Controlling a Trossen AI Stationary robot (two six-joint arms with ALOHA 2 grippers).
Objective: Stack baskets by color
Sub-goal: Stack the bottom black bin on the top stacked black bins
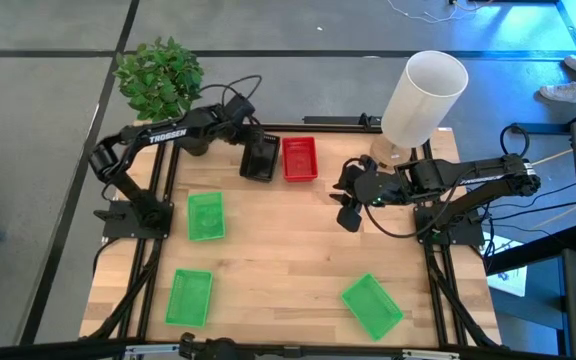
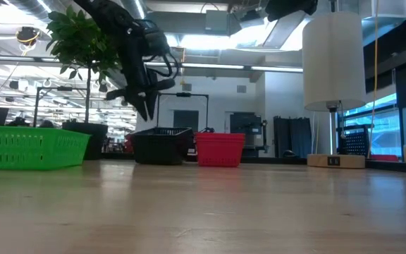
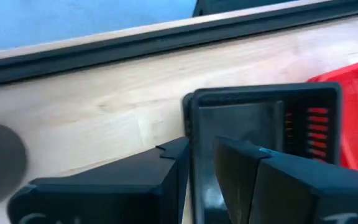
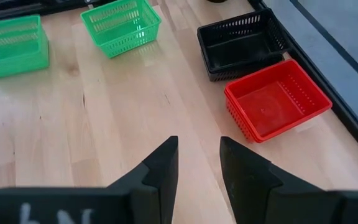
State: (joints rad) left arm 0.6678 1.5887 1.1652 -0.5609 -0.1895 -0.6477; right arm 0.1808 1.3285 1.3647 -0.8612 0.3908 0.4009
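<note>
A black basket stack stands at the table's far edge with a red basket stack just to its right. Three green baskets lie singly on the table: one at mid-left, one at near left, one at near right. My left gripper hovers open just above the black stack's far-left wall, clear of its rim in the low view. My right gripper hangs open in the air over the table's right half, holding nothing.
A potted plant stands at the far left corner. A tall white lampshade on a wooden base stands at the far right. A dark frame rail runs along the far edge behind the baskets. Bare wood lies mid-table.
</note>
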